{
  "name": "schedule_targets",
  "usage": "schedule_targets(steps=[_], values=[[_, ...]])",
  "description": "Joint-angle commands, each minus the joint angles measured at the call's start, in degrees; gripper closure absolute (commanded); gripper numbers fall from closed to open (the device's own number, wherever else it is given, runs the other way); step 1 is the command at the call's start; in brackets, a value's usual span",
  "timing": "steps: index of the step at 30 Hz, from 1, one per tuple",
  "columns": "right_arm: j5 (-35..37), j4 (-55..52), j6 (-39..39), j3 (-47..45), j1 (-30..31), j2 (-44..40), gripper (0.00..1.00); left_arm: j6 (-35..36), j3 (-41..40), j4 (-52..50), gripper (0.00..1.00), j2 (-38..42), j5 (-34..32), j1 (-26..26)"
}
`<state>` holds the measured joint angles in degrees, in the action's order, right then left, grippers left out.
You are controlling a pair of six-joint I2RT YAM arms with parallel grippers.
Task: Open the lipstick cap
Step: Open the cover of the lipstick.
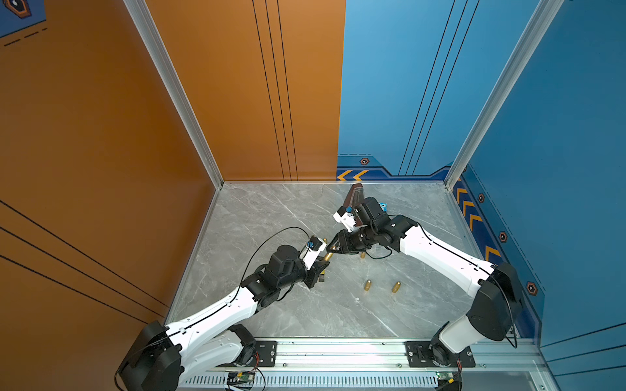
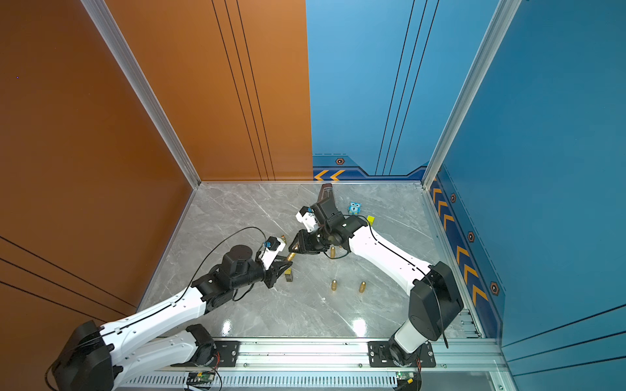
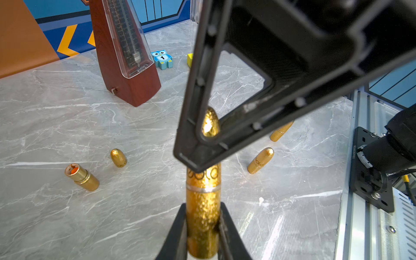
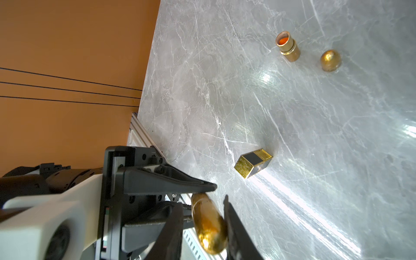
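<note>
Gold foil covers the lipstick, which is held above the grey marble tabletop between the two arms, its long axis running straight from one claw to the other. The left claw is clenched on the lower barrel, below the silver seam ring. The cap, the rounded end, points away from it and into the right claw, whose jaws stand close on either side of the cap. One finger looks to be touching it, but whether the pair is truly pinching cannot be told from these views. Separation, by this reading, calls for the right claw to pull along that axis, directly away from the left, with no sideways lean that might jam the sleeve. Another lipstick lies uncapped on the tabletop, its loose cap just beside it.
</note>
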<state>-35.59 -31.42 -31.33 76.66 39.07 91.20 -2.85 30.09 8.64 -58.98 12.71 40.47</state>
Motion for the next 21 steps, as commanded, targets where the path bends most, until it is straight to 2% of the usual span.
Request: schedule_targets(steps=[1, 4, 8, 21], values=[[-0.2, 1.6, 0.6, -0.1, 0.3, 0.9, 0.73, -0.4, 1.6, -1.0, 1.0, 0.8, -0.5, 0.4], [-0.2, 1.6, 0.5, -0.2, 0.2, 0.9, 0.8, -0.4, 1.6, -1.0, 1.0, 0.8, -0.9, 0.5], [0.0, 1.6, 0.7, -0.6, 0.0, 0.3, 0.83, -0.8, 1.3, -1.0, 1.0, 0.9, -2.7, 0.5], [2.4, 1.4, 0.9, -0.6, -2.9, -1.7, 0.84, -1.7, 0.6, -7.5, 1.0, 1.9, -5.9, 0.7]])
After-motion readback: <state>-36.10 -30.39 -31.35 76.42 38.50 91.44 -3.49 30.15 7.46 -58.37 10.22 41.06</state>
